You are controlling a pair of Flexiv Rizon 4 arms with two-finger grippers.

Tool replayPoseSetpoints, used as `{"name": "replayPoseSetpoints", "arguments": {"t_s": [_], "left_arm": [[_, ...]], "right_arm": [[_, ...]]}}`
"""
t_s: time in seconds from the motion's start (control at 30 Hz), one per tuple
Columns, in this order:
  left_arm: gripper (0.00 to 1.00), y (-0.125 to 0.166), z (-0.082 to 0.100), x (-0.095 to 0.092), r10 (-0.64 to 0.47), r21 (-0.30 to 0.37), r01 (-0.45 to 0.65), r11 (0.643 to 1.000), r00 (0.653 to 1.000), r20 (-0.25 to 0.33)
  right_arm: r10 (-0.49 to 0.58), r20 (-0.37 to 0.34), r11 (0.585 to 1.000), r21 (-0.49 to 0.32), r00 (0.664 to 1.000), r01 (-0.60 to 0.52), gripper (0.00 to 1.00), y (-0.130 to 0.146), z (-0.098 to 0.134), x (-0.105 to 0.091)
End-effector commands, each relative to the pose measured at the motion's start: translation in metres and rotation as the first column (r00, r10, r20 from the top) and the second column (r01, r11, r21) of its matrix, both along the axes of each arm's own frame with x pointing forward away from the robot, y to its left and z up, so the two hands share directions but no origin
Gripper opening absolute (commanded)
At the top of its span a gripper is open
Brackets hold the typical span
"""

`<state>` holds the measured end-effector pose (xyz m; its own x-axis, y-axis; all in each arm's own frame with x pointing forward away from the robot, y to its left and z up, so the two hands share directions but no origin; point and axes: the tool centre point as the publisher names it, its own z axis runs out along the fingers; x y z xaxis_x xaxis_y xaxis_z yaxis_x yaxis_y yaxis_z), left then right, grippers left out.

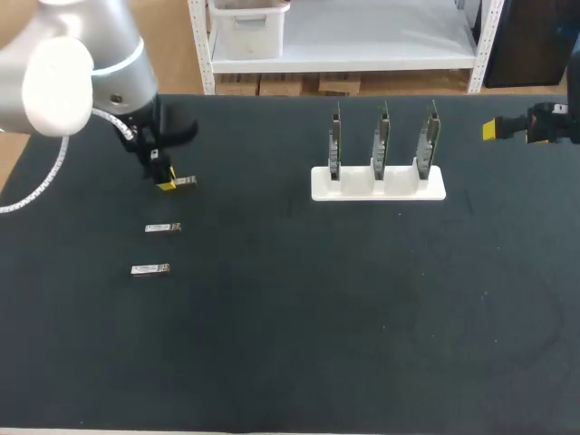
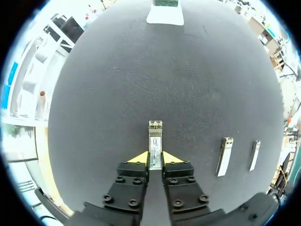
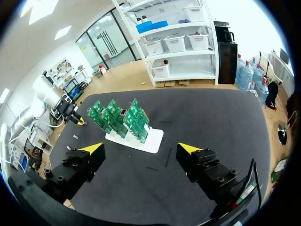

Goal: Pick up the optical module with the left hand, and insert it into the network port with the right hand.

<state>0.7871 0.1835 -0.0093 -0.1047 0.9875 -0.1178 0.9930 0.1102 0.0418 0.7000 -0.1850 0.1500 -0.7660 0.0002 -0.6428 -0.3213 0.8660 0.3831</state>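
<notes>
1. The optical module (image 2: 155,146) is clamped by its rear end between the narrowed jaws of the left gripper (image 2: 155,158). With most of its length ahead of them, it may be tilted or dropped when lifted.
2. A second module (image 2: 225,155) and a third module (image 2: 254,154), laid beside the jaws, could be nudged.
3. Far ahead the board holder (image 2: 164,16) is seen. The right gripper (image 3: 141,149) is held wide with nothing between its jaws, so the handover could be misaligned.

Silver optical module (image 2: 155,146), white label with dark print, sitting between black fingers and yellow tips of my left claw (image 2: 155,158). Two more silver modules (image 2: 224,156) (image 2: 254,155) lying beside that claw on matte black table (image 2: 141,70). Ahead, white stand (image 1: 378,186) carrying green boards (image 1: 381,136). My right claw (image 3: 141,148) also showing black fingers, yellow tips.
</notes>
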Motion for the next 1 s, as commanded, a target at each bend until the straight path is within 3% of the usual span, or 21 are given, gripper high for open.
{"name": "replayPoseSetpoints", "arguments": {"t_s": [0.03,0.13,0.2,0.3,0.43,0.53,0.8,0.9,1.0], "left_arm": [[0.00,0.002,0.008,0.005,0.056,-0.049,-0.055,0.997,0.998,0.008],[0.00,-0.007,0.033,0.020,0.161,-0.187,-0.155,0.970,0.987,0.014],[0.00,-0.016,0.058,0.033,0.255,-0.322,-0.238,0.916,0.967,0.013],[0.00,-0.026,0.101,0.051,0.370,-0.535,-0.326,0.780,0.929,-0.027],[0.00,-0.038,0.146,0.062,0.442,-0.710,-0.341,0.616,0.896,-0.046],[0.00,-0.047,0.170,0.064,0.452,-0.788,-0.338,0.515,0.888,-0.086],[0.00,-0.080,0.214,0.049,0.309,-0.904,-0.230,0.359,0.944,-0.118],[0.00,-0.094,0.222,0.046,0.259,-0.923,-0.204,0.326,0.958,-0.121],[0.00,-0.109,0.227,0.043,0.215,-0.932,-0.168,0.321,0.971,-0.101]], "right_arm": [[0.000,0.000,1.000,0.000,1.000,0.000,1.00,0.000,0.000,0.000],[0.000,0.000,1.000,0.000,1.000,0.000,1.00,0.000,0.000,0.000],[0.000,0.000,1.000,0.000,1.000,0.000,1.00,0.000,0.000,0.000],[0.000,0.000,1.000,0.000,1.000,0.000,1.00,0.000,0.000,0.000],[0.000,0.000,1.000,0.000,1.000,0.000,1.00,0.000,0.000,0.000],[0.000,0.000,1.000,0.000,1.000,0.000,1.00,0.000,0.000,0.000],[0.000,0.000,1.000,0.000,1.000,0.000,1.00,0.000,0.000,0.000],[0.000,0.000,1.000,0.000,1.000,0.000,1.00,0.000,0.000,0.000],[0.000,0.000,1.000,0.000,1.000,0.000,1.00,0.000,0.000,0.000]]}}
